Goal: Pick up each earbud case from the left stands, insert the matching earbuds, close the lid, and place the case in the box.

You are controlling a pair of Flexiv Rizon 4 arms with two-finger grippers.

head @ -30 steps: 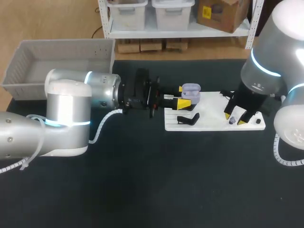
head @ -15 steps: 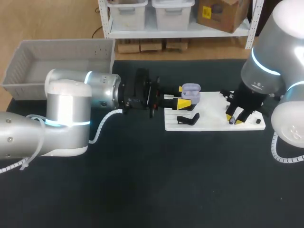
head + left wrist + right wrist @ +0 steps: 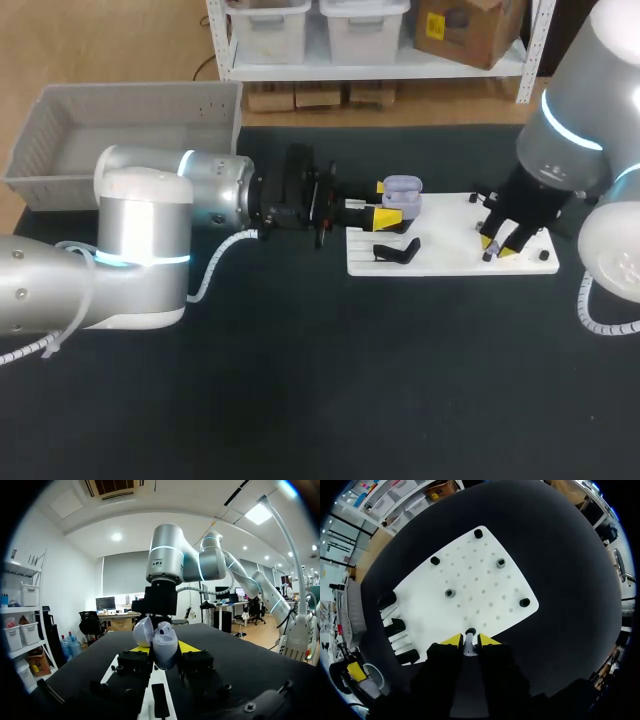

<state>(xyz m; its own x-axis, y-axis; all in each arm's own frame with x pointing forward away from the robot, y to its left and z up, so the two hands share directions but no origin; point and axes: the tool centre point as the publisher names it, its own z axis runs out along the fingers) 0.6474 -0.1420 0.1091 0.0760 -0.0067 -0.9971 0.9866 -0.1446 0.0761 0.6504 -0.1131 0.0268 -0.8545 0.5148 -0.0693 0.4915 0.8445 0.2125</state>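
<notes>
A lavender earbud case (image 3: 402,190) with its lid up is held over the white board's (image 3: 450,262) left end, with my left gripper (image 3: 385,213) shut on it. In the left wrist view the case (image 3: 164,650) sits between the yellow fingertips (image 3: 187,646). My right gripper (image 3: 497,248) stands over the board's right part, shut on a small pale earbud (image 3: 488,254). In the right wrist view the earbud (image 3: 469,644) is pinched between the tips of that gripper (image 3: 466,640), just above the board (image 3: 470,590).
A black stand (image 3: 397,250) sits on the board's left part, and small pegs (image 3: 450,593) dot its right part. A grey bin (image 3: 120,130) stands at the table's back left. Dark tabletop lies in front of the board.
My right gripper's fingers have come together on the earbud, and it has shifted slightly up. The left arm and the case have not moved.
</notes>
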